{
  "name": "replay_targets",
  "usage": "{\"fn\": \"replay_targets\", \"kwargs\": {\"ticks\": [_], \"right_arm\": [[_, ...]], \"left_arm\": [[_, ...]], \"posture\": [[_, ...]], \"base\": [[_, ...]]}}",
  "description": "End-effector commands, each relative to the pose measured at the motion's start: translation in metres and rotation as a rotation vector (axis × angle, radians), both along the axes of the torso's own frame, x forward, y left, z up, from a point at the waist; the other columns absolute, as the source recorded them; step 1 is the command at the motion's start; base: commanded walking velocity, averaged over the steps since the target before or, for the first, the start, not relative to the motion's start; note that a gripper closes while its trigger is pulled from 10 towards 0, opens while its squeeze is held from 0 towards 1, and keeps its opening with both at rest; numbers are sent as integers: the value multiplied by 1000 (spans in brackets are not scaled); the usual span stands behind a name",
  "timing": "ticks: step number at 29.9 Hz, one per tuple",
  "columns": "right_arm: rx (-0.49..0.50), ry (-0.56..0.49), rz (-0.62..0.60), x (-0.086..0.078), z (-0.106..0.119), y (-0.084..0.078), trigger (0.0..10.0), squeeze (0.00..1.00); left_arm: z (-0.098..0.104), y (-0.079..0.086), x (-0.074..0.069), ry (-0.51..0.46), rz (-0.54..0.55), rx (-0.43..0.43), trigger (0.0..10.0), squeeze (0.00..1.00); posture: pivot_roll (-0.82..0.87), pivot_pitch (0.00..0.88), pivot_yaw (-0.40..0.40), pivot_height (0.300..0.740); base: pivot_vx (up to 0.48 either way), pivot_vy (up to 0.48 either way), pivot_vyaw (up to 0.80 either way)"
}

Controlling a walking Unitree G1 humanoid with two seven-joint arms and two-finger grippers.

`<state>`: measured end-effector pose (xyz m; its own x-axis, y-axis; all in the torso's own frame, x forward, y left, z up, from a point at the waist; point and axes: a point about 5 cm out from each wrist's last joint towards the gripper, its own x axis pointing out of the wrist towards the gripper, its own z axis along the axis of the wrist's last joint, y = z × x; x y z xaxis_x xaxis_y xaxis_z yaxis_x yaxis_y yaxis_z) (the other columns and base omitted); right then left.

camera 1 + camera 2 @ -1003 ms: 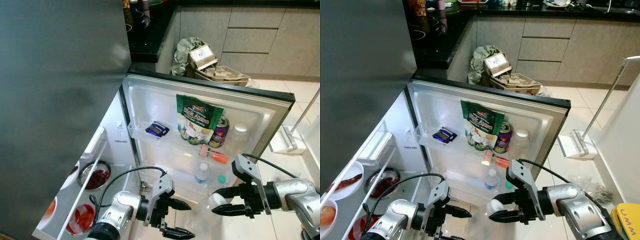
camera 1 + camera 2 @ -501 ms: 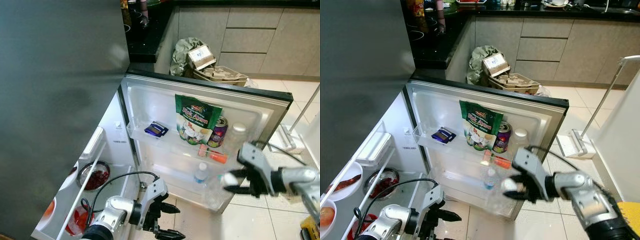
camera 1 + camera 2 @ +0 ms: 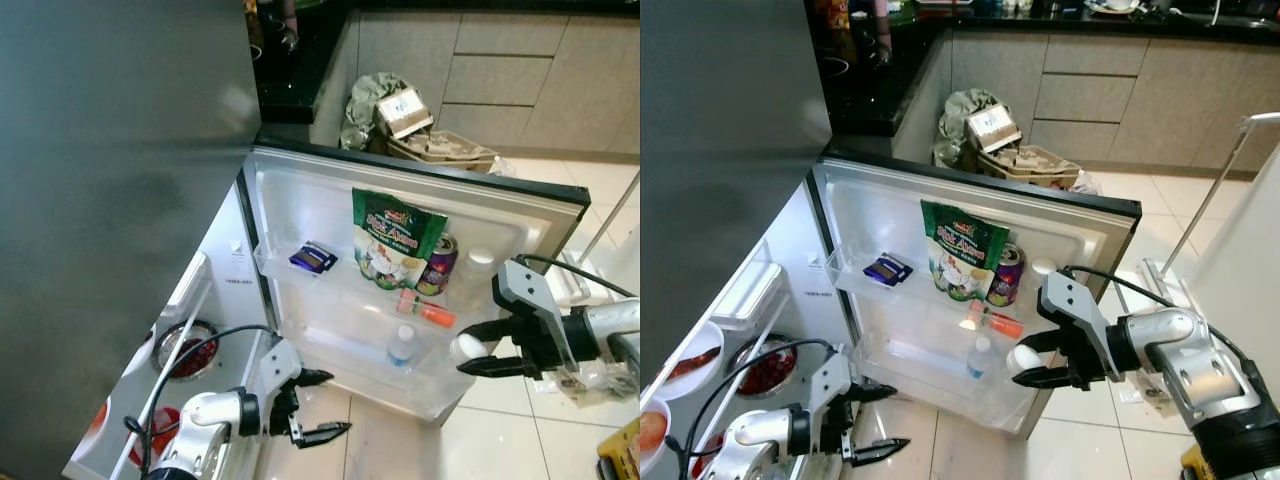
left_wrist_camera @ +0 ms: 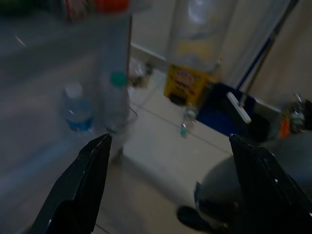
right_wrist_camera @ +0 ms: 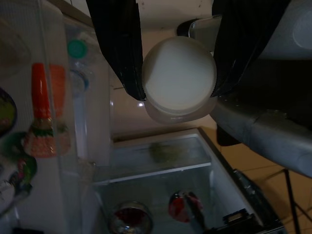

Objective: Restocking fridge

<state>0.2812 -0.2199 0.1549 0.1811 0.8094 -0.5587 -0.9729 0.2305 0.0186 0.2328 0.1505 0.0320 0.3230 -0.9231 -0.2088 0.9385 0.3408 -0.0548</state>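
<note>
The fridge door [image 3: 300, 195] stands open. Its upper shelf holds a green bag [image 3: 398, 240], a purple can [image 3: 441, 264], a white-capped bottle [image 3: 479, 266] and a blue packet [image 3: 313, 258]. An orange-capped bottle [image 3: 428, 311] lies there too, and lower down is a small water bottle [image 3: 402, 345]. My right gripper [image 3: 484, 356] is shut on a white-capped clear bottle [image 3: 465, 349] just off the door's outer edge, level with the lower shelf. The cap [image 5: 178, 75] sits between the two black fingers [image 5: 117, 44]. My left gripper [image 3: 315, 405] hangs open near the floor below the door, holding nothing.
Inside the fridge on the left, shelves carry bowls of red food [image 3: 190, 350]. A cardboard box and bags [image 3: 415, 120] stand behind the door by the grey cabinets. A white mop base [image 3: 1160, 285] and a yellow object [image 3: 625, 455] are on the tiled floor at the right.
My right gripper has carried the bottle up and to the right, close to the door's outer edge. My left gripper has moved up and drifted left.
</note>
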Motion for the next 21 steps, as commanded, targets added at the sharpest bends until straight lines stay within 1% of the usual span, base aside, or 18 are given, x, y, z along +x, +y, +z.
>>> {"fn": "replay_targets", "kwargs": {"ticks": [1, 2, 3, 6, 7, 10, 12, 13, 16, 17, 19, 21], "right_arm": [[16, -27, 25, 5, 15, 1, 0, 0], [16, -27, 25, 5, 15, 1, 0, 0], [33, -55, 31, 14, 25, 4, 0, 0], [42, -64, 33, 17, 29, 5, 0, 0], [62, -78, 42, 23, 32, 10, 0, 0], [62, -78, 42, 23, 32, 10, 0, 0], [93, -100, 57, 35, 37, 22, 0, 0], [93, -100, 57, 35, 37, 22, 0, 0], [123, -141, 46, 54, 40, 41, 0, 0], [123, -141, 46, 54, 40, 41, 0, 0], [124, -172, 25, 63, 42, 48, 0, 0], [124, -172, 25, 63, 42, 48, 0, 0]], "left_arm": [[7, 9, -3, -53, 34, 7, 10000, 0], [7, 9, -3, -53, 34, 7, 10000, 0], [10, 12, -8, -82, 59, 8, 10000, 0], [11, 12, -9, -90, 66, 9, 10000, 0], [11, 13, -11, -97, 73, 16, 10000, 0], [11, 13, -11, -97, 73, 16, 10000, 0], [11, 12, -14, -106, 88, 22, 10000, 0], [11, 12, -14, -106, 88, 22, 10000, 0], [10, 5, -17, -119, 89, 24, 10000, 0], [10, 5, -17, -119, 89, 24, 10000, 0], [11, 1, -18, -123, 82, 24, 10000, 0], [11, 1, -18, -123, 82, 24, 10000, 0]], "posture": [[-68, 0, -49, 740], [-68, 0, -49, 740], [-56, 0, -61, 740], [-46, 0, -68, 740], [-37, 0, -77, 740], [-37, 0, -77, 740], [-21, 0, -81, 740], [-21, 0, -81, 740], [-5, 0, -85, 740], [-5, 0, -85, 740], [4, 0, -85, 740], [4, 0, -85, 740]], "base": [[0, 0, 0], [0, 0, 0], [0, 0, 0], [0, 0, 0], [0, 0, 0], [0, 0, 0], [0, 0, 0], [0, 0, 0], [0, 0, 0], [0, 0, 0], [0, 0, 0], [0, 0, 0]]}}
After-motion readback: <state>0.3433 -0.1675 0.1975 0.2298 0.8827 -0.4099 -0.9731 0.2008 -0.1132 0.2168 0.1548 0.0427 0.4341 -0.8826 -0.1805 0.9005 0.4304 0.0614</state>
